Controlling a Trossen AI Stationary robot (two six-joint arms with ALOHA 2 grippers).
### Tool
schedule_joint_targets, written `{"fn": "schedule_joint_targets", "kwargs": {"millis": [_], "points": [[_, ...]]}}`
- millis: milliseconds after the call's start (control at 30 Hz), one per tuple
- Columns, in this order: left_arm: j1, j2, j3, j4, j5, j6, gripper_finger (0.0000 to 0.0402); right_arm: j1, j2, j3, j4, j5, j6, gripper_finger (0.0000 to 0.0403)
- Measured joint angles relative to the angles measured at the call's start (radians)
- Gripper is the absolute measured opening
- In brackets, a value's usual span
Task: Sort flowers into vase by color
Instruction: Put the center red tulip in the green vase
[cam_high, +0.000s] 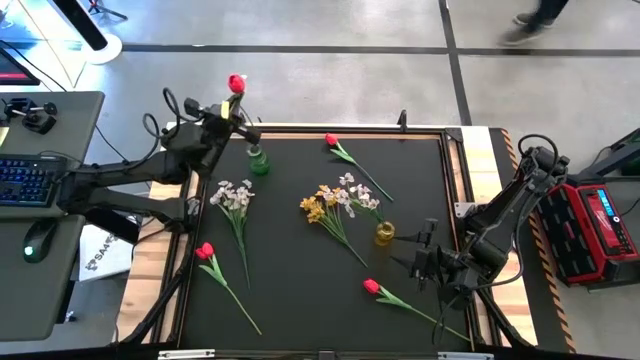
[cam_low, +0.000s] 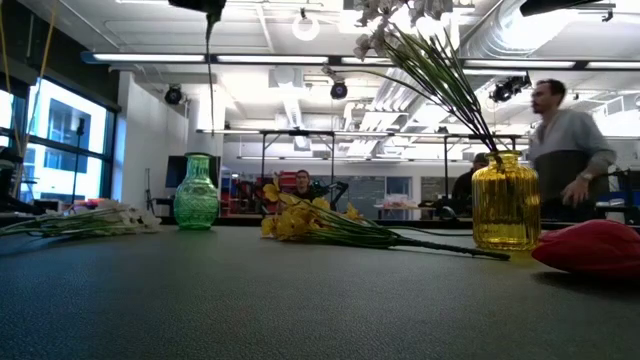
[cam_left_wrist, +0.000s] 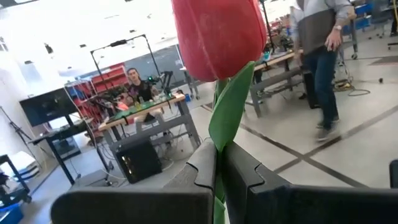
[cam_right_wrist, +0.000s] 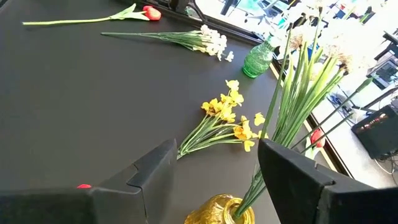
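My left gripper (cam_high: 228, 106) is raised above the green vase (cam_high: 258, 160) near the table's far left and is shut on a red tulip (cam_high: 236, 83). The tulip's stem (cam_low: 209, 90) hangs over that vase (cam_low: 196, 192). My right gripper (cam_high: 422, 260) is open, just right of the yellow vase (cam_high: 384, 234), which holds a white blossom bunch (cam_right_wrist: 298, 99) by its stems. On the mat lie three red tulips (cam_high: 332, 141) (cam_high: 205, 251) (cam_high: 371, 286), a second white bunch (cam_high: 233, 195) and a yellow bunch (cam_high: 318, 208). My left gripper (cam_left_wrist: 219, 155) pinches the tulip's stem (cam_left_wrist: 221, 134) between its two fingers, a short way under the red bloom (cam_left_wrist: 217, 34). The fingers lie across the stem, about level. The tulip is lifted clear and upright, with the bloom above the fingers and the stem hanging below.
The black mat has a raised wooden border (cam_high: 455, 170). A keyboard and mouse sit on a desk (cam_high: 30, 180) to the left, and a red case (cam_high: 600, 230) lies to the right. People move in the room behind (cam_low: 565, 150).
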Motion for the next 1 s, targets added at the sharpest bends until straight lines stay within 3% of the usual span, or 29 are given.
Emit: {"fn": "schedule_joint_targets", "kwargs": {"millis": [333, 1000], "points": [[0.046, -0.028, -0.119, -0.018, 0.059, -0.077, 0.0000, 0.000, 0.000, 0.000, 0.024, 0.001, 0.000, 0.0215], [-0.043, -0.111, -0.112, -0.049, -0.006, -0.068, 0.0000, -0.002, 0.000, 0.000, 0.025, 0.003, 0.000, 0.0215]]}}
